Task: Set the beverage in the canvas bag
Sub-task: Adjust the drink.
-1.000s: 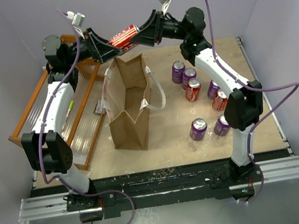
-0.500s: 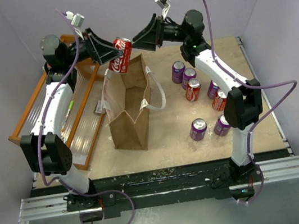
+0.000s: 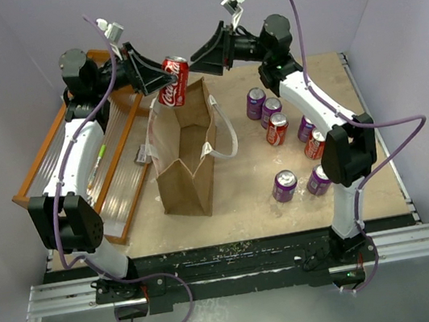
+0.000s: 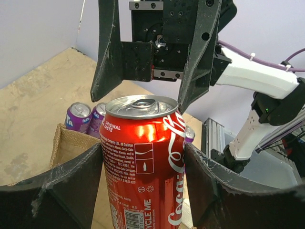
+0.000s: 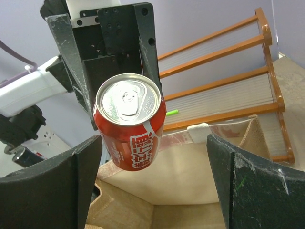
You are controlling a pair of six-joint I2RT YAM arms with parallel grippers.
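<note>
The red cola can (image 3: 176, 81) hangs in the air over the far edge of the canvas bag's (image 3: 186, 161) open mouth, its silver top tipped slightly toward the right. The left gripper (image 3: 171, 76) grasps it, one dark finger pressed to each side of the can's body, as the left wrist view shows. The right gripper (image 3: 196, 56) faces the can's top from the right with its jaws spread wide and not gripping it. The bag stands upright in the middle of the table (image 3: 245, 197), white loop handles (image 3: 226, 130) hanging at its sides. The orange slatted rack (image 3: 50, 154) lies to its left, and loose purple and red cans (image 3: 277, 128) stand to its right
</note>
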